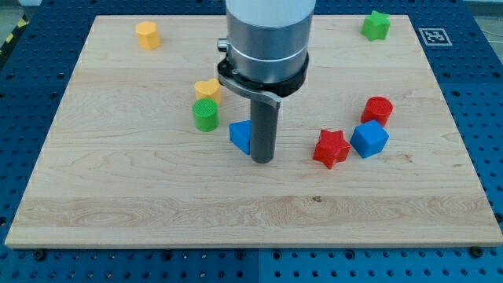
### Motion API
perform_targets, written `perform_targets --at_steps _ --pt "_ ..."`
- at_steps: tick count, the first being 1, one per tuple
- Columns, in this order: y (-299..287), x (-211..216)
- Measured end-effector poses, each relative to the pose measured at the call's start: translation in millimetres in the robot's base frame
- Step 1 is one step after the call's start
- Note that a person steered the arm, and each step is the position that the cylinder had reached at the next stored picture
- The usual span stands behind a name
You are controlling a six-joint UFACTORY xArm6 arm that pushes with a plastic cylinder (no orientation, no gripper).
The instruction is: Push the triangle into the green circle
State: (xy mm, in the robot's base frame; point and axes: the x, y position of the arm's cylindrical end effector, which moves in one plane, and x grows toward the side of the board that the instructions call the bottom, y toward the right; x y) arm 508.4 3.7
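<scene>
On the counter (118, 189), going from the view's left, a yellow block (147, 35) with flat sides is standing far up near the top edge, well apart from everything else. Further right a yellow heart block (207, 89) is sitting just above the green circle (205, 115), and the two are touching or almost touching; this cannot be told for sure.

The green circle is the target, and the blue triangle (241, 135) is lying just beside it, a little lower and to the view's right, with a small gap between them. This placement is explaining the arm's position: the rod is standing on the right side of the triangle, so that a push toward the view's left and slightly upward should probably carry the triangle into the circle. The task is looking close to its end, but contact is not yet made.

The arm is carrying no hand, so nothing is opening or holding; there is only the straight dark rod. The tip (262, 161) is resting against the triangle's right side, or very near to it, and part of the triangle is hiding behind the rod.

To the right, a red star (332, 148), a blue cube (369, 139) and a red cylinder (378, 109) are crowding together, well apart from the tip. A green star (376, 25) is sitting near the top right corner.
</scene>
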Motion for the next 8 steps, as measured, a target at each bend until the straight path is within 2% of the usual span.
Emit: perform_targets --at_steps 4,5,8 --pt "-11 -2" --pt "-11 -32" --pt "-11 -26"
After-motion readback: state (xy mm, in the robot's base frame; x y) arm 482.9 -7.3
